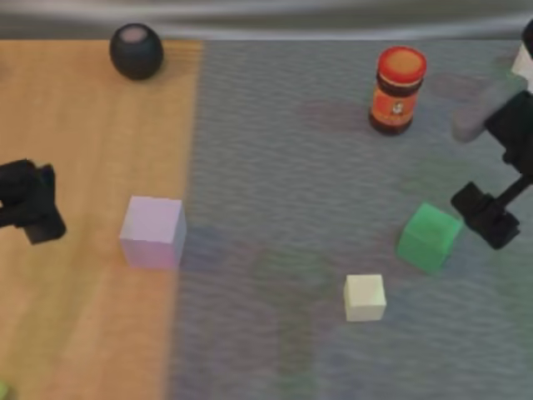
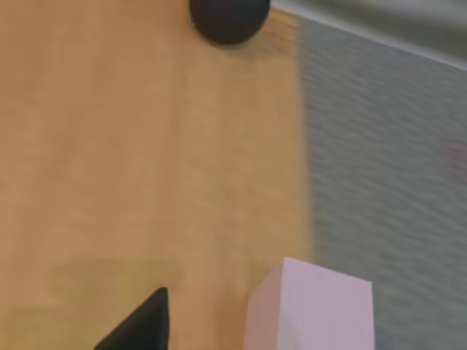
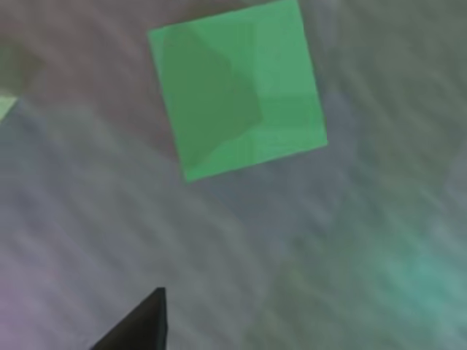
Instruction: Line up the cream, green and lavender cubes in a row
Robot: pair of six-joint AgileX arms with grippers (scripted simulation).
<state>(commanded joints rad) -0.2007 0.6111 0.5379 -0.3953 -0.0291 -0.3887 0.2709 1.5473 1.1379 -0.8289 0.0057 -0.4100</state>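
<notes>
The lavender cube [image 1: 152, 232] stands on the orange left part of the table, at its border with the grey part. It also fills the lower edge of the left wrist view [image 2: 310, 310]. My left gripper [image 1: 48, 204] is open, to the left of this cube and apart from it; one dark fingertip [image 2: 149, 321] shows. The green cube [image 1: 429, 237] sits at the right on grey, turned at an angle [image 3: 237, 91]. My right gripper [image 1: 483, 215] is open just right of it, not touching; one fingertip [image 3: 146, 321] is visible. The small cream cube [image 1: 365, 297] lies in front and left of the green one.
A dark round ball [image 1: 136, 50] rests at the back left, also seen in the left wrist view [image 2: 228, 18]. A jar with a red lid [image 1: 398, 90] stands at the back right. Open grey surface [image 1: 283, 183] lies between the lavender and green cubes.
</notes>
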